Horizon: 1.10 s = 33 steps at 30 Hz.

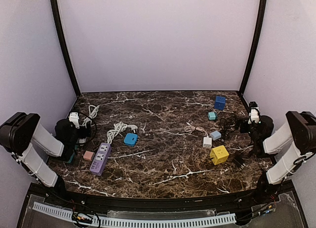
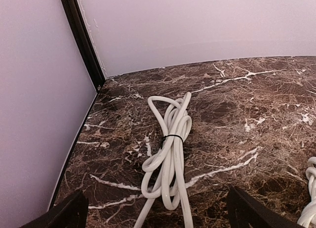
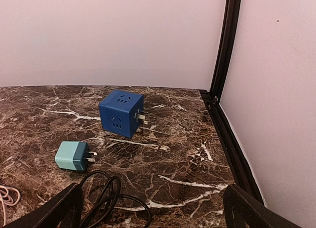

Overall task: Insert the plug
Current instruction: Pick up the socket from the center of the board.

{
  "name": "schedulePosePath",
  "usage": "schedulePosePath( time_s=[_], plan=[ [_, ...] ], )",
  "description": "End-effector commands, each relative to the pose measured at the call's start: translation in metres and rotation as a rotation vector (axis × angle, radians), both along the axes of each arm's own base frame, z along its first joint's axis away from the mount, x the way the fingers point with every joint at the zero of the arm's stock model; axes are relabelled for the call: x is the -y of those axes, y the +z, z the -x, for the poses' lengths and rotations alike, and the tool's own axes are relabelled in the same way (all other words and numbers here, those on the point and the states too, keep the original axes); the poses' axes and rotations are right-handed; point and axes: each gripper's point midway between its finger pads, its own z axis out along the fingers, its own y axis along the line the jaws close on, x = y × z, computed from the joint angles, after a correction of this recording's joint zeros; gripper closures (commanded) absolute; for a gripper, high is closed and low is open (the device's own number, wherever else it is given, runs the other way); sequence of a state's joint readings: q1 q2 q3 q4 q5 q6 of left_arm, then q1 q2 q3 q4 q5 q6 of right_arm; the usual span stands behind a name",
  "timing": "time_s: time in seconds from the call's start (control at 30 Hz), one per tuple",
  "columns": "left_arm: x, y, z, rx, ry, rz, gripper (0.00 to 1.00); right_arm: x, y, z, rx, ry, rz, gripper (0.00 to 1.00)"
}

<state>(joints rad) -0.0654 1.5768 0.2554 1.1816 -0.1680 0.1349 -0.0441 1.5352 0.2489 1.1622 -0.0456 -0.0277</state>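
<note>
A purple power strip (image 1: 100, 158) lies at the left front of the marble table (image 1: 163, 169). A blue adapter and a white coiled cable (image 1: 117, 130) lie beside it. My left gripper (image 1: 75, 123) hovers at the left edge, open and empty. In the left wrist view its fingers (image 2: 69, 214) stand wide apart over another tied white cable coil (image 2: 169, 154). My right gripper (image 1: 253, 115) is at the right edge, open and empty. In the right wrist view its fingers (image 3: 251, 213) frame bare marble and a black cable (image 3: 109, 197).
A blue socket cube (image 3: 121, 113) and a teal adapter (image 3: 72, 155) lie ahead of the right gripper. A yellow cube (image 1: 219, 154), a white adapter (image 1: 207, 142), a light-blue adapter (image 1: 215, 135), a pink cable (image 1: 193, 129) and a pink adapter (image 1: 88, 155) lie about. Black frame posts stand at both back corners.
</note>
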Motion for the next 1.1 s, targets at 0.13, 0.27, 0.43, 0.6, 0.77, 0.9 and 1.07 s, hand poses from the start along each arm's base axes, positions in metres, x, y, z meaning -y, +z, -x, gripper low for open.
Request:
schedulePosePath(
  time_s=[0.13, 0.27, 0.43, 0.6, 0.77, 0.9, 1.07],
  plan=[
    [0.004, 0.008, -0.005, 0.026, -0.020, -0.003, 0.00, 0.004, 0.010, -0.006, 0.036, 0.010, -0.007, 0.01],
    [0.001, 0.011, -0.009, 0.017, -0.010, 0.003, 0.00, 0.020, 0.026, -0.024, -0.047, -0.077, -0.021, 0.01],
    [-0.005, 0.023, -0.055, -0.342, 0.027, -0.042, 0.00, 0.030, 0.094, -0.049, -0.103, -0.149, -0.201, 0.01],
    [0.076, 0.042, -0.021, -0.675, -0.436, 0.018, 0.00, -0.002, 0.109, -0.047, -0.279, -0.081, -0.346, 0.03],
    [0.116, 0.016, 0.081, -1.055, -0.658, -0.169, 0.00, -0.034, 0.104, -0.025, -0.400, -0.130, -0.286, 0.01],
    [0.102, -0.007, 0.114, -1.175, -0.639, -0.258, 0.00, -0.053, 0.097, -0.004, -0.430, -0.124, -0.295, 0.01],
    [0.105, -0.028, 0.117, -1.188, -0.610, -0.210, 0.00, -0.069, 0.078, 0.012, -0.473, -0.112, -0.302, 0.01]
  ],
)
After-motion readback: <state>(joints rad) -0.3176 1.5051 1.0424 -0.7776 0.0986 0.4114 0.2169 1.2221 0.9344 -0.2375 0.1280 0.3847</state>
